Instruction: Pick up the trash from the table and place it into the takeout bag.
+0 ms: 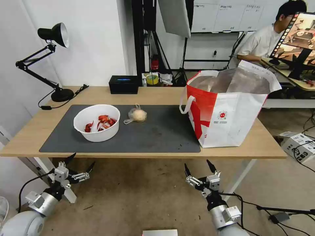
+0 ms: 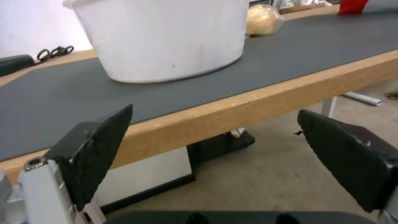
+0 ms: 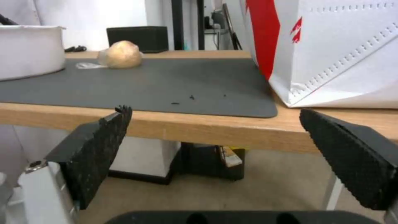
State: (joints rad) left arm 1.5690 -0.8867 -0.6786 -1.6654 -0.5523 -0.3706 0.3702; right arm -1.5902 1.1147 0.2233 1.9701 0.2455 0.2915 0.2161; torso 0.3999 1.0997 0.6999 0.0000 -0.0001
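Observation:
A white round bowl (image 1: 96, 123) holding red crayfish shells stands on the left of the dark grey mat (image 1: 157, 134). Beside it lies a small knotted clear bag (image 1: 137, 115) with something pale inside. The red-and-white takeout bag (image 1: 229, 108) stands open at the table's right end, foil lining showing. Below the table's front edge, my left gripper (image 1: 80, 160) is open in front of the bowl (image 2: 166, 37). My right gripper (image 1: 198, 167) is open too, low before the mat's right part, with the knotted bag (image 3: 120, 54) and takeout bag (image 3: 331, 53) ahead of it.
A black tissue box (image 1: 123, 84) sits at the table's back edge and a black desk lamp (image 1: 49, 59) at the back left. The table's wooden front edge (image 1: 141, 153) runs just above both grippers. A person sits at another desk behind the bag.

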